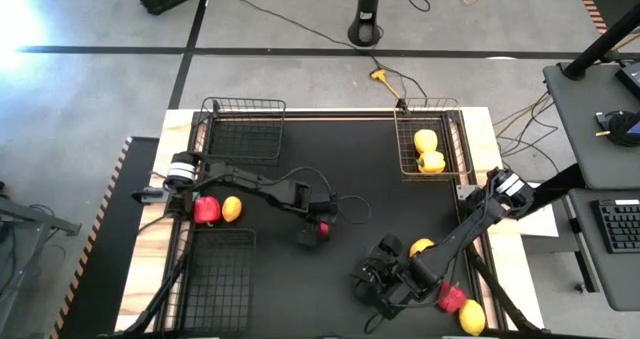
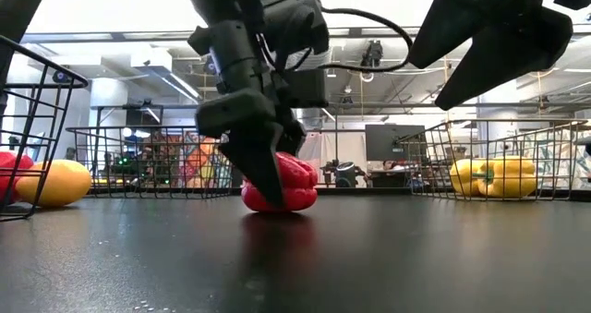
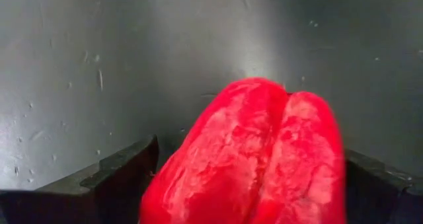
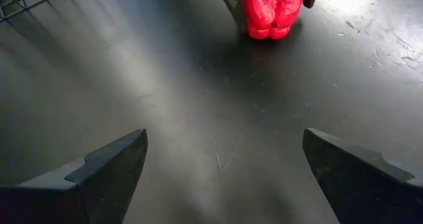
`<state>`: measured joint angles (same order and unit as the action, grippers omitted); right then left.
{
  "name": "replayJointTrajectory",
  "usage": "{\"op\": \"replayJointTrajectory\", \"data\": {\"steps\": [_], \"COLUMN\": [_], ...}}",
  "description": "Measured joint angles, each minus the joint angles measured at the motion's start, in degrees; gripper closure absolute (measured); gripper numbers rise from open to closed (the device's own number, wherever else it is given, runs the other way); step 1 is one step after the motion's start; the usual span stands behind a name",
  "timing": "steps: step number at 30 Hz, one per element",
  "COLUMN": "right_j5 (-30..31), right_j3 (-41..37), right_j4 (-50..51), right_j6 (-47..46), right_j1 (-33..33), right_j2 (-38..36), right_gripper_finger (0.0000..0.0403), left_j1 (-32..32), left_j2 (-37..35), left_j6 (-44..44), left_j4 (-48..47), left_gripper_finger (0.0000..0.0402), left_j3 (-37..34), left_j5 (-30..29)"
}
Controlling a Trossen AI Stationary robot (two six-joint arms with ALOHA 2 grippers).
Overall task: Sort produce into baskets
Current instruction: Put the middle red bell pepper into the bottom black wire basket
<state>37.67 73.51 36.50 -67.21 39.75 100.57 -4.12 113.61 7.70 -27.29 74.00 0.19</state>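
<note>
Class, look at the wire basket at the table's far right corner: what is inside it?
The copper wire basket holds two yellow bell peppers, touching each other. The mesh floor beneath them is covered, so nothing smaller underneath can be ruled out.

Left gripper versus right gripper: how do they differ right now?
The left gripper is down at mid-table with a red pepper between its open jaws; the right gripper has nothing between its jaws, only bare table. In the low view the left gripper reaches the tabletop, while the right gripper hangs above it. Both stand wide open, and neither has closed on anything.
</note>
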Motion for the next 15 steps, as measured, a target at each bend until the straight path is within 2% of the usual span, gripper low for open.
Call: {"op": "replayJointTrajectory", "data": {"steps": [4, 10, 15], "right_j5": [-0.01, -0.02, -0.21], "right_j3": [-0.26, -0.43, -0.43], "right_j4": [0.07, 0.10, 0.26], "right_j6": [0.16, 0.36, 0.77], "right_j1": [0.00, 0.00, 0.00], "right_j2": [0.02, 0.02, 0.02], "right_gripper_finger": [0.0009, 0.0009, 0.0009], "left_j1": [-0.23, -1.03, -3.13], "left_j2": [0.77, 0.06, -2.54], "left_j6": [-0.63, -1.99, -5.04], "left_j4": [-0.19, -0.37, -1.87], "left_gripper_finger": [0.0063, 0.0136, 0.0137], "left_j3": [-0.02, -0.02, -0.02], "left_j5": [-0.26, -0.18, -0.12]}}
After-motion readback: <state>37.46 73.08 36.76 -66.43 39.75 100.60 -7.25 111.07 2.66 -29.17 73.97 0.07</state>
